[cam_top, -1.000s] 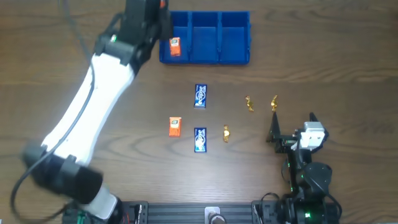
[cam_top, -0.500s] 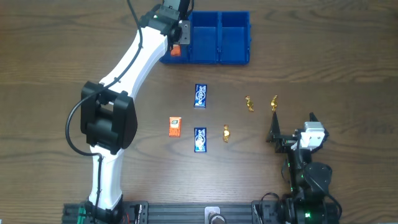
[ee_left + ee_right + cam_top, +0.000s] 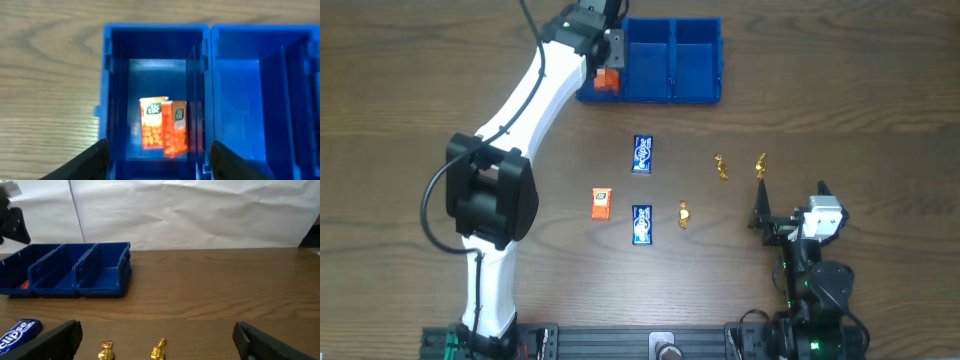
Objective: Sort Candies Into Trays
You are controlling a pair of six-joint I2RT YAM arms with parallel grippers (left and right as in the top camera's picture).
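Now | left fingers wide above orange labelled boxes in tray | right fingers wide

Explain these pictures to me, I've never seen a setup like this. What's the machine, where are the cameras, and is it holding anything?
These are two robot arms at a wooden table. One picture looks straight down; the other two come from cameras on each wrist. The left gripper hangs open over the left bin of the blue tray, where two orange boxes lie. The right gripper is open too, holding nothing. On the table: one orange box, two blue packs, three gold candies.
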